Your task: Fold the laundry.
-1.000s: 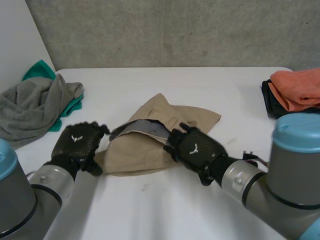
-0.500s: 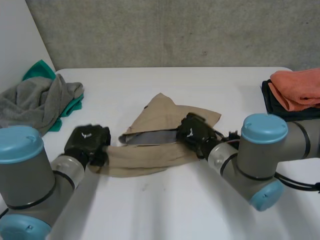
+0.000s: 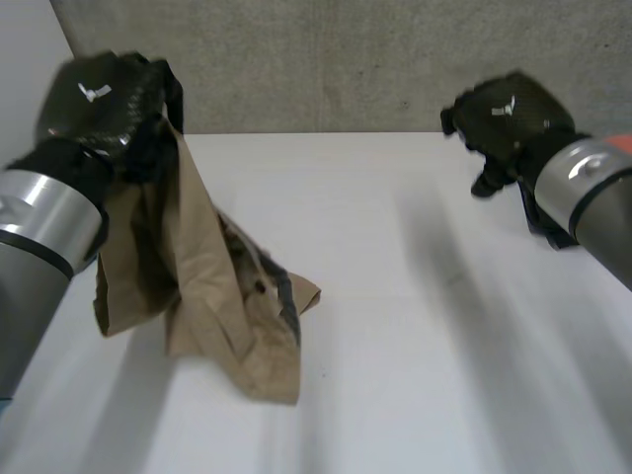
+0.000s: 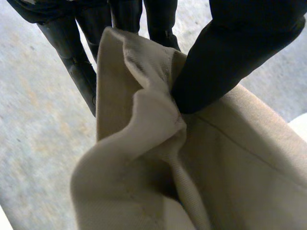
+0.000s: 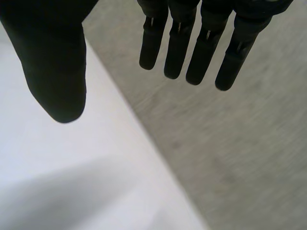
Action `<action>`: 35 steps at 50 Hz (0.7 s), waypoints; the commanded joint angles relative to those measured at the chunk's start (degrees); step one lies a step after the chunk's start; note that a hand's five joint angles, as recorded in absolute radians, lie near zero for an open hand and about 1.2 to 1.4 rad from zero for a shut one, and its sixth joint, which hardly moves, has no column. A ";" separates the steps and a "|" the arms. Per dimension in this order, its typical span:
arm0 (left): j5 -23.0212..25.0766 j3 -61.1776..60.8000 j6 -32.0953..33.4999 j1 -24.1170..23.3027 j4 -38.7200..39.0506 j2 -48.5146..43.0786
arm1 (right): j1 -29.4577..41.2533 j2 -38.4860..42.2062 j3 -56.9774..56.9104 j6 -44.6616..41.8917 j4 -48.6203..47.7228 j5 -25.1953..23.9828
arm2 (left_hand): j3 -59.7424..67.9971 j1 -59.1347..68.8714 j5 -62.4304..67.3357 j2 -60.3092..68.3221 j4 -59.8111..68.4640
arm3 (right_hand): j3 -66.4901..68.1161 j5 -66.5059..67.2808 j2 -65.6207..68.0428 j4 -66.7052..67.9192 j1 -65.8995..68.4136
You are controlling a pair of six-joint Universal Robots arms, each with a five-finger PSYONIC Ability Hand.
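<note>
- One tan garment (image 3: 197,286) is hanging from the left hand (image 3: 104,99), which is sitting high over the near-left part of the white table (image 3: 425,326). The garment's lower folds are apparently resting bunched on the tabletop.
- Left hand is pinching a gathered edge of the cloth. In the left wrist view the thumb (image 4: 230,57) is pressing a ridge of fabric towards the fingers (image 4: 79,67), and the rest of the cloth is billowing out below the palm.
- Right hand (image 3: 509,123) is hovering high over the far-right side of the table, well apart from the garment and carrying nothing. In its own wrist view the fingers (image 5: 192,43) are hanging straight and the thumb (image 5: 55,76) is standing wide of them.
- Handling, my judgement: the cloth is draping in deep loose folds, so it is reading as soft, light and limp. It will be sagging wherever it is unsupported. It is not fragile. A single pinch on a bunched ridge could be letting layers creep out.
- A dark band (image 3: 286,301) is showing among the lower folds. I am guessing this is a lining or waistband, likely thicker and firmer to grip.
- Which edge the left hand is holding: cannot tell.
- Where to hold, my judgement: a seam or hem corner away from the left pinch is looking best for the right hand, so the piece is spreading flat between both hands.
</note>
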 commanded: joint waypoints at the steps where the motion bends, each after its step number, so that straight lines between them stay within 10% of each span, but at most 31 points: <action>1: -0.10 -1.33 0.45 -2.34 0.19 -4.43 | 0.38 -0.79 12.25 13.47 4.19 -1.11 | 11.91 14.67 11.99 11.54 11.32 | -8.54 -7.67 -8.04 -8.54 -8.10; 14: -0.27 9.73 0.01 -5.86 -1.30 -4.43 | 6.88 -1.76 22.03 35.36 0.51 -4.89 | 11.91 14.67 11.99 11.54 11.32 | -21.50 -20.63 -20.99 -21.50 -21.06; 35: -4.58 27.68 -0.08 -14.04 -5.25 -17.78 | 9.52 -0.62 21.58 44.07 -4.16 -5.24 | 11.91 14.67 11.99 11.54 11.32 | -22.68 -21.81 -22.18 -22.68 -22.24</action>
